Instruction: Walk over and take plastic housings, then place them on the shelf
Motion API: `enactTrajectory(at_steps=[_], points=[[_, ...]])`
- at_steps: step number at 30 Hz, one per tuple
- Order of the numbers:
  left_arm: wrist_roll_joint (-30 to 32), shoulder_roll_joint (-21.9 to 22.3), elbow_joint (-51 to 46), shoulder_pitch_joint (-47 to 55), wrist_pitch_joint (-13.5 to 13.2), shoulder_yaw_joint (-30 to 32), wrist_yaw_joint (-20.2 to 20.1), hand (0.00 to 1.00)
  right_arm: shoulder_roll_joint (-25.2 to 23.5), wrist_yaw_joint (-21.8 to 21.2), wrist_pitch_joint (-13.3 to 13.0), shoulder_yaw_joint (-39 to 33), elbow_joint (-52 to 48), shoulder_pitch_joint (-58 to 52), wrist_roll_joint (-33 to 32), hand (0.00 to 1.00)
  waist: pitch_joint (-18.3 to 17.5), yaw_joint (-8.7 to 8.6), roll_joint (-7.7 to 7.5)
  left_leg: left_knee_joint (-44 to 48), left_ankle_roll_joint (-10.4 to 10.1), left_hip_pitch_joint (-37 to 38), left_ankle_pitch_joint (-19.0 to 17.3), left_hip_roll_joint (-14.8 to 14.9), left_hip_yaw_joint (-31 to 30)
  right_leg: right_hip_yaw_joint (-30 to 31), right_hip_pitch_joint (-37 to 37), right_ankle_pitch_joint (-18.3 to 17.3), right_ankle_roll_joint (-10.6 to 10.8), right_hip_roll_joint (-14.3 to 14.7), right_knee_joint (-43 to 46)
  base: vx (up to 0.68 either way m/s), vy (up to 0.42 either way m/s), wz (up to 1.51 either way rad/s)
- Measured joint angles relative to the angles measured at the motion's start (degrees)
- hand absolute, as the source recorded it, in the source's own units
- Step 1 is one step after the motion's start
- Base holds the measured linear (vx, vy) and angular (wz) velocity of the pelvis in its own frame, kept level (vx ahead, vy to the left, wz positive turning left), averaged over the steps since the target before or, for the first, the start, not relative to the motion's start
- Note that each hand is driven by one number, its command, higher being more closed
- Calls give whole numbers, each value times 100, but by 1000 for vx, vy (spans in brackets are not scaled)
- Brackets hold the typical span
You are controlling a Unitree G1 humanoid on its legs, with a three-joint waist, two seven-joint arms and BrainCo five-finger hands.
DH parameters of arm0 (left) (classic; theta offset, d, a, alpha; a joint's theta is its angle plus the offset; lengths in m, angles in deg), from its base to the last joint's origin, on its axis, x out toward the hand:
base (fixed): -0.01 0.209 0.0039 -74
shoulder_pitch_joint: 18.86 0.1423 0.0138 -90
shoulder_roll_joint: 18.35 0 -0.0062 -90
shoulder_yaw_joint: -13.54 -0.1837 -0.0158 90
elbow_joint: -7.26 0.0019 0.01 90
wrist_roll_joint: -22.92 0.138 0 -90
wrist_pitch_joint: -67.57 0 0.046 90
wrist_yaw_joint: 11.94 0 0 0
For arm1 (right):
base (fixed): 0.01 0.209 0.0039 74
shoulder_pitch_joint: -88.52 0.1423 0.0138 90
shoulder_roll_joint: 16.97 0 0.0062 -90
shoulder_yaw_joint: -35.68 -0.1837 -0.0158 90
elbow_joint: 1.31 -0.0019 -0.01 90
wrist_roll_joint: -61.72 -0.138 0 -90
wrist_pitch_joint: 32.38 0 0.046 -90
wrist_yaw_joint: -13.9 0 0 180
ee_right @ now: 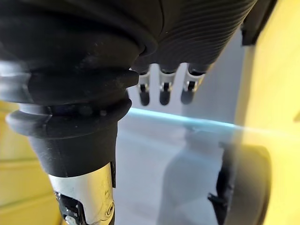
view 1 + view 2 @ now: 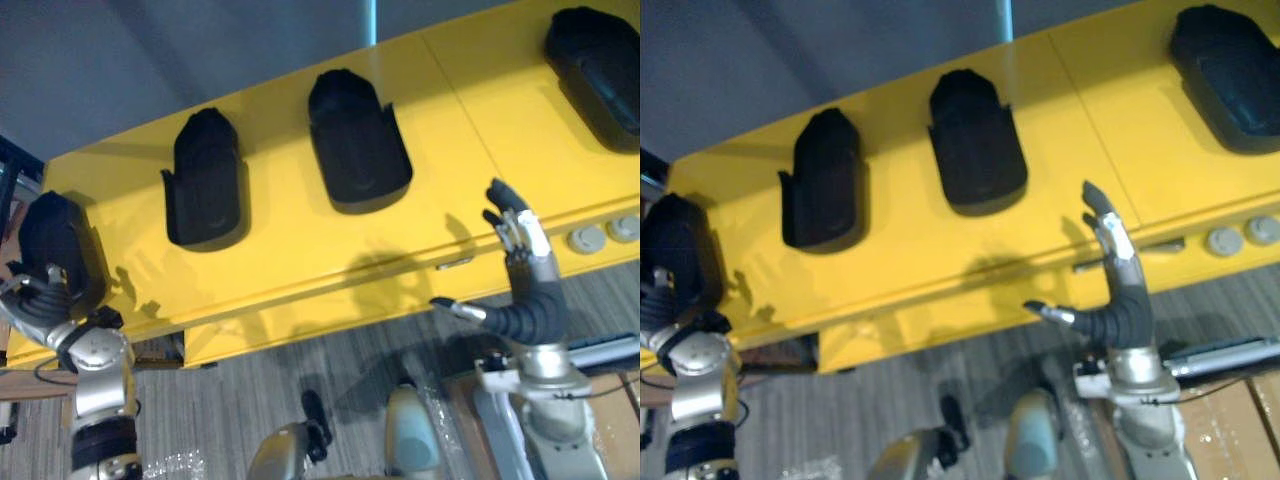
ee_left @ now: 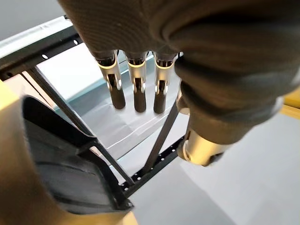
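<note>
Currently 4 black plastic housings lie on the yellow surface (image 2: 300, 255), none of them in either hand.

Left hand (image 2: 40, 298): fingers (image 3: 136, 89) straight and side by side, holding nothing. The nearest housing (image 2: 55, 240) sits just beside this hand. I cannot confirm whether they touch.

Right hand (image 2: 520, 240): fingers straight, thumb spread wide, empty, raised over the front edge of the surface. The third housing (image 2: 355, 140) lies ahead of its fingertips, offset toward the left hand. The second housing (image 2: 207, 185) lies further that way. The fourth housing (image 2: 600, 70) lies ahead on the right hand's outer side, well apart.

Handling, my assessment: these look like hollow moulded shells, so rigid and probably light. The skin is smooth and slightly glossy, so I expect it to slip under a loose hold. Thin side walls may flex if squeezed hard.

Recommended hold: across the narrow width, fingers on 1 side wall and thumb on the opposite wall. I would take it near the squared end where the walls stand up, not on the rounded dome.
</note>
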Motion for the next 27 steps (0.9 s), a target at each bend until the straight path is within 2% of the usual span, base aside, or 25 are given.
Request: enactTrajectory(at_steps=[3,5,7,9,10,13,14,16,18,19,21,24,25,27], points=[[-11,3,0,52,-105,-1,82,0,-102,1,-15,-2,3,-62,0,0,0,8,0,-41,5,148,-4,6,-31,-38,206,37,17,2,-142,0,0,0],[-1,3,-134,87,-401,1,162,0,-182,19,-145,-6,3,-149,28,0,-2,3,2,-79,8,215,-5,3,-51,-91,328,73,32,-4,-240,5,35,3],[4,56,-679,180,-697,-10,162,0,-330,116,-216,-3,3,-245,157,0,-5,5,-4,-95,11,223,-3,9,-102,-161,417,128,33,-5,-363,5,27,12],[18,388,-1633,481,-1185,-44,170,0,-555,317,-308,-40,9,-392,416,0,-16,9,-1,-136,14,348,-3,3,-167,-253,657,176,63,0,-524,38,22,11],[28,503,-1857,594,-1325,-66,177,0,-610,413,-362,-46,17,-427,517,0,-21,9,6,-168,14,402,-2,2,-189,-288,743,191,67,3,-580,56,13,10],[232,1322,-2970,1531,-2105,-275,235,0,-938,1015,-597,-148,217,-583,952,0,-325,43,9,-252,22,502,-9,13,-425,-518,1092,268,77,28,-987,67,4,24],[232,1393,-3028,1607,-2154,-286,232,0,-969,1050,-601,-167,239,-583,970,0,-348,56,6,-259,23,514,-9,15,-445,-543,1129,282,79,34,-1025,56,1,20],[354,1889,-3291,2151,-2371,-293,235,0,-1156,1435,-677,-301,511,-570,1151,0,-524,230,-20,-313,23,610,-14,76,-579,-723,1482,431,60,111,-1467,38,-6,23],[407,2009,-3291,2319,-2373,-325,189,0,-1235,1567,-791,-362,627,-555,1204,0,-577,293,-39,-313,23,619,-13,89,-690,-862,1646,493,56,129,-1646,23,-16,34],[326,2057,-3180,2533,-2336,-463,98,0,-1256,1770,-938,-371,795,-459,1311,0,-629,416,-108,-329,14,663,-7,101,-792,-989,1823,554,47,156,-1835,4,-15,26],[284,2064,-3027,2647,-2213,-488,-36,0,-1252,1869,-1025,-363,923,-309,1390,0,-710,497,-162,-377,3,678,5,108,-828,-1036,1901,607,34,180,-1947,11,-14,22],[-17,2040,-2040,2700,-1894,-482,-513,0,-1179,2030,-1142,-337,1175,225,1615,0,-844,614,-302,-414,-16,663,58,98,-1058,-1286,2143,736,20,207,-2200,9,-13,34],[-125,2021,-1339,2706,-1733,-481,-755,0,-1058,2028,-1150,-324,1326,570,1650,0,-897,661,-394,-422,-17,643,74,81,-1112,-1371,2191,779,21,211,-2294,-8,2,18],[-332,1993,-413,2664,-1608,-455,-1011,0,-766,2003,-1149,-210,1427,1016,1678,0,-939,728,-483,-434,-16,564,112,56,-1206,-1452,2210,832,26,216,-2378,3,3,23]])
